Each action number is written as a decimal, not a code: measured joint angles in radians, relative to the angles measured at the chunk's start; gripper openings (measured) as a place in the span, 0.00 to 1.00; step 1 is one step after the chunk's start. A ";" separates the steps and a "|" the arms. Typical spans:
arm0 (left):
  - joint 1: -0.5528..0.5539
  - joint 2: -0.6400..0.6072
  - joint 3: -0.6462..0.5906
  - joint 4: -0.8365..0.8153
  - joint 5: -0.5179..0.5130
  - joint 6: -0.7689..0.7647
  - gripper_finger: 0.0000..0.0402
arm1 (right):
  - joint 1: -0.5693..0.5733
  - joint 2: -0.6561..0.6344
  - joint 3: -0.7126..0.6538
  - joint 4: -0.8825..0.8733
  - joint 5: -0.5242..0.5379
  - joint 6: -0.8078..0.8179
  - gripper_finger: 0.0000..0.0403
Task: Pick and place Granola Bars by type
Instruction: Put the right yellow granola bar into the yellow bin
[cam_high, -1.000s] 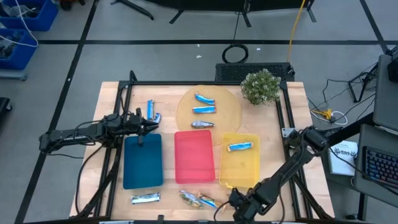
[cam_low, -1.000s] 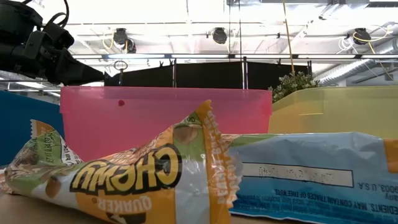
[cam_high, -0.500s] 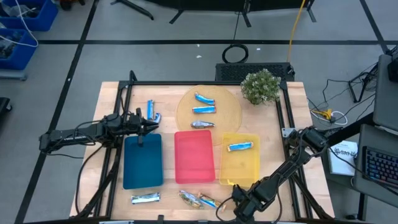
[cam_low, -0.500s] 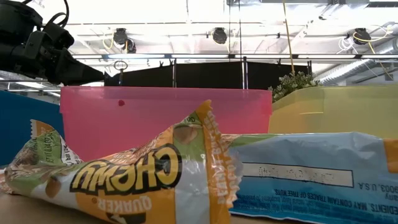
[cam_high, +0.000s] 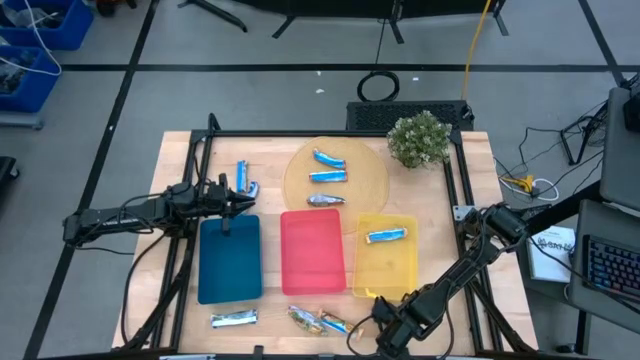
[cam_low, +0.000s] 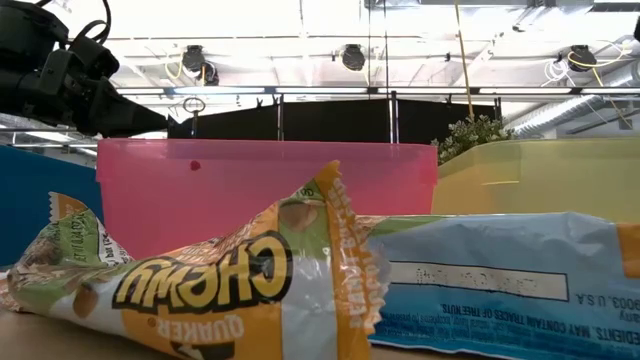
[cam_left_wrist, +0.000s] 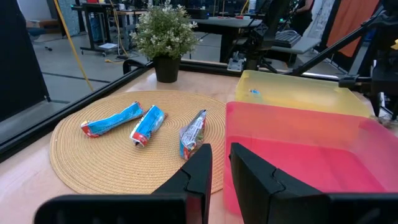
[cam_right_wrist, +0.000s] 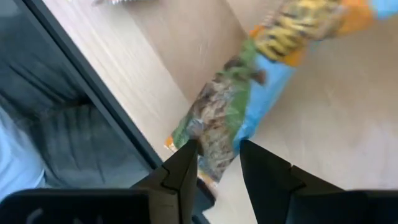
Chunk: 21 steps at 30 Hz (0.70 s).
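Down at the desk's (cam_high: 175, 150) near edge, the right gripper (cam_high: 384, 318) hovers just beside a brown-gold bar (cam_right_wrist: 233, 112), fingers narrowly spread and empty, likely lining up a pick; the left gripper (cam_high: 242, 205), fingers almost together, waits above the blue tray (cam_high: 228, 262)

The high view looks straight down; the low view sits close behind the front granola bars (cam_low: 300, 290), facing the red tray (cam_low: 265, 190).

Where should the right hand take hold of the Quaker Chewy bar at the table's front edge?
Grip the Quaker Chewy bar across its narrow middle, coming from above. It lies flat, and a blue bar sits against one end, so the ends are crowded. The right hand is near, its fingers slightly apart.
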 joint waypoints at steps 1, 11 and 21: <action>0.000 0.000 0.000 0.000 0.000 0.000 0.16 | 0.000 0.000 0.000 0.000 0.011 -0.001 0.29; 0.000 0.000 0.000 0.000 0.000 0.000 0.16 | 0.001 0.000 0.000 0.004 0.034 0.000 0.29; 0.000 0.000 0.000 0.000 0.000 0.000 0.16 | 0.001 -0.004 -0.118 0.228 -0.020 0.030 0.29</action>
